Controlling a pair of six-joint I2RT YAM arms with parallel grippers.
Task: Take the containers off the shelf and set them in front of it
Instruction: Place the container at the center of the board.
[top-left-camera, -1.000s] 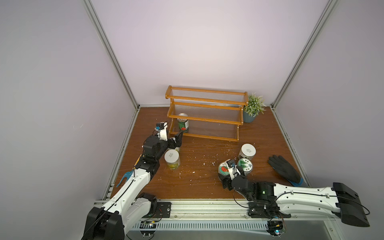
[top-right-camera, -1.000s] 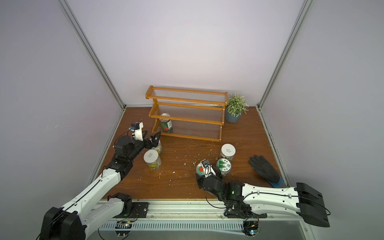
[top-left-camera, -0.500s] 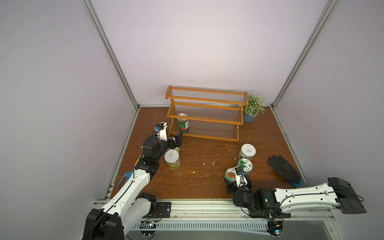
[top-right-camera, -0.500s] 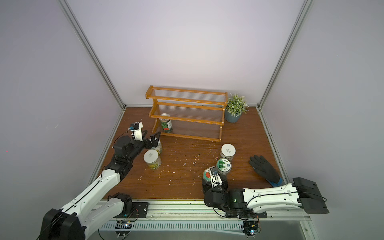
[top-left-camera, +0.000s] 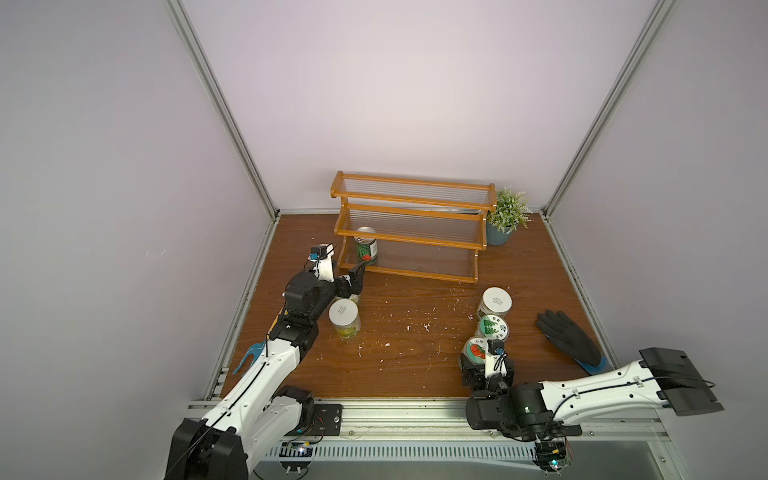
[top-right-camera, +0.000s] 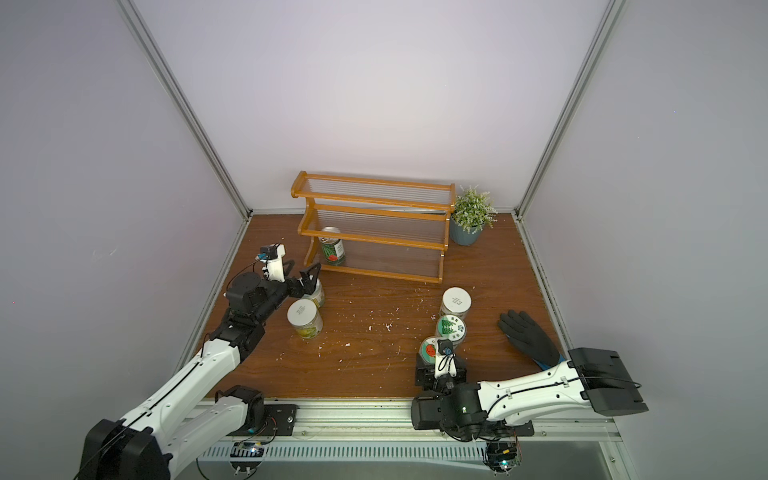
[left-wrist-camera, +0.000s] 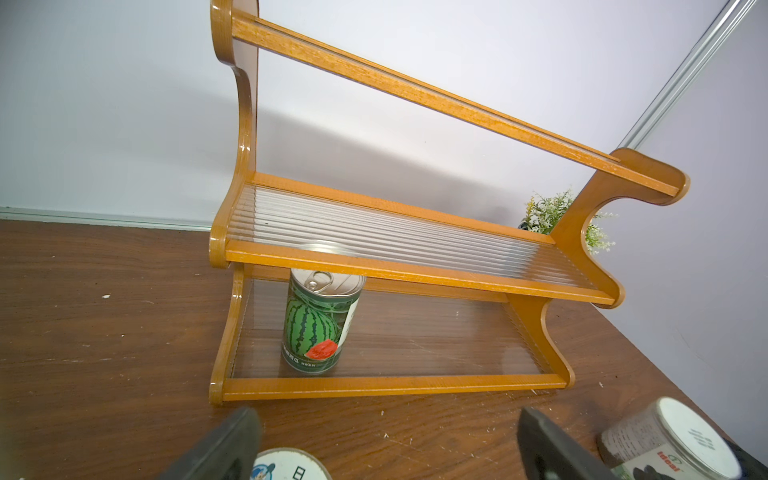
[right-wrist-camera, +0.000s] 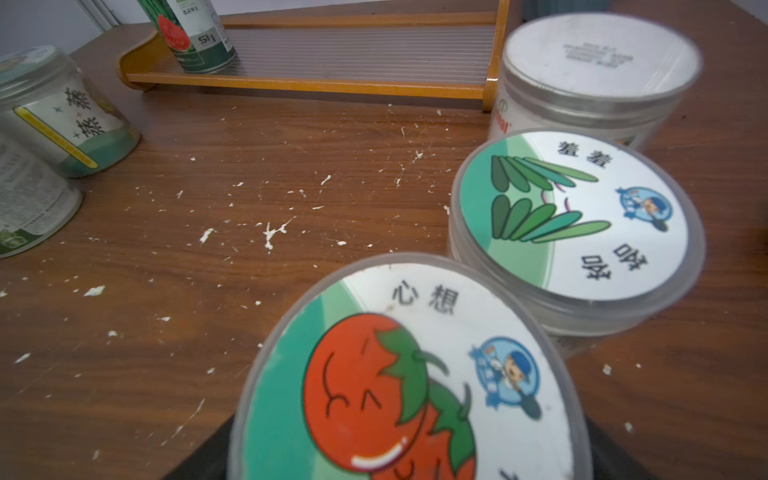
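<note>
The one container left on the orange-brown wooden shelf with clear ribbed panels (left-wrist-camera: 415, 270) is the pull-tab metal can with a green watermelon label (left-wrist-camera: 318, 324). It stands upright on the bottom tier, at the end nearest my left arm. I judge it rigid, light and slick, so I'd take it across the mid-body, below the rim. My left gripper (left-wrist-camera: 386, 424) is spread wide and faces the can without touching it. My right gripper (top-left-camera: 478, 365) seems clamped on the clear tomato-lidded jar (right-wrist-camera: 415, 374). Since a second ago I've drawn that jar nearer the front edge, and my left arm hasn't moved.
</note>
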